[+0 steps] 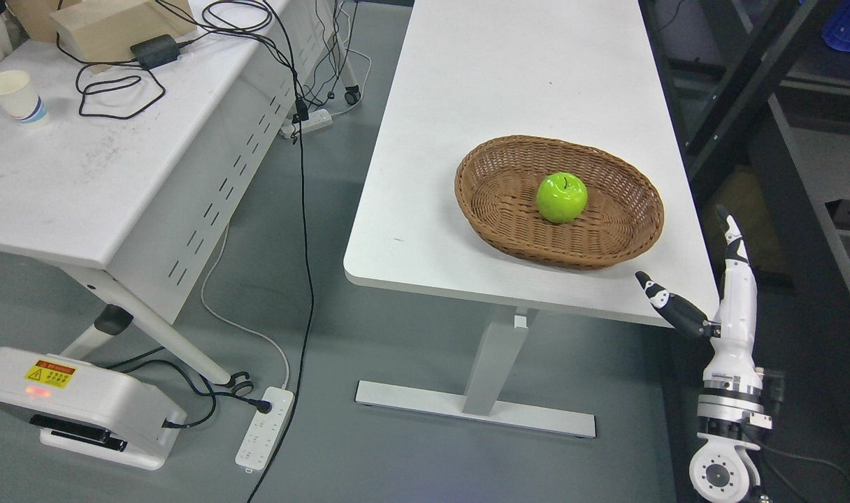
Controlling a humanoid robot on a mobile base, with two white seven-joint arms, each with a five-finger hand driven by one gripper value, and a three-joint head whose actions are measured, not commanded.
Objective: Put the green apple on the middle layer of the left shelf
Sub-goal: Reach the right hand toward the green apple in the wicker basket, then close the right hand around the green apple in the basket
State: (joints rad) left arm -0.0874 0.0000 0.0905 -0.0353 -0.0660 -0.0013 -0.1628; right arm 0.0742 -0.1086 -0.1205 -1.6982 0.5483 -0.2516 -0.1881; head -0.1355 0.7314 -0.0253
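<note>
Green apple (561,198) rests in the wicker basket (621,241) on the desk (495,84). My right hand (704,279), fingers spread and empty, hovers at the basket's four o'clock. Grasp and shelf placement remain.

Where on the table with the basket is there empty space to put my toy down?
The white table is bare across its whole far half, behind the brown oval wicker basket, and also along the strip left of the basket to the near-left corner. It is tight only at the near-right corner, between the basket and the robot's right hand. The green apple fills the basket's middle.
</note>
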